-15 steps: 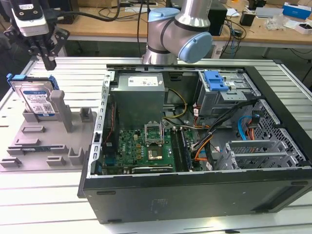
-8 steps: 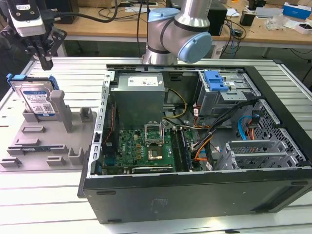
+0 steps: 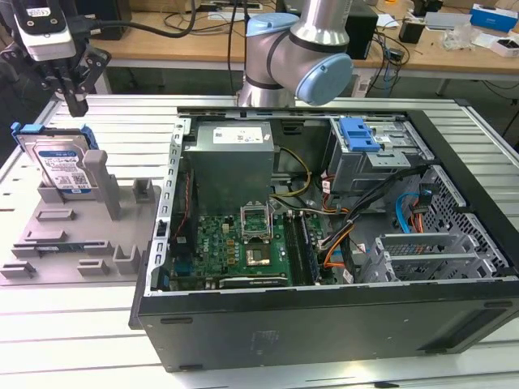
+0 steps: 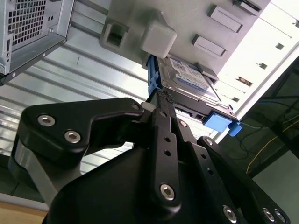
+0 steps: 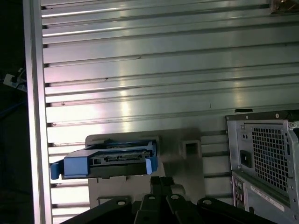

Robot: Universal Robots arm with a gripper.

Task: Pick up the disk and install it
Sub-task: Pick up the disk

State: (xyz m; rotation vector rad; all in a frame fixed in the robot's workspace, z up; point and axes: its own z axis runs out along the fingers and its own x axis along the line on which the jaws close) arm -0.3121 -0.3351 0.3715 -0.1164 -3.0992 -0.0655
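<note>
Overhead, the gripper (image 3: 77,104) points down above the disk (image 3: 63,166).

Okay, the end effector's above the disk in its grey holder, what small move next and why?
Probably lower the end effector straight down toward the disk. In the exterior view it hangs above the disk's upper edge, apart from it, and the disk stands on edge in the grey holder, not yet grasped.

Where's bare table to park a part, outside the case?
Bare slatted table on the camera side of the grey fixture, and between fixture and arm. Crowded: the disk under the tool, and inside the computer case.
</note>
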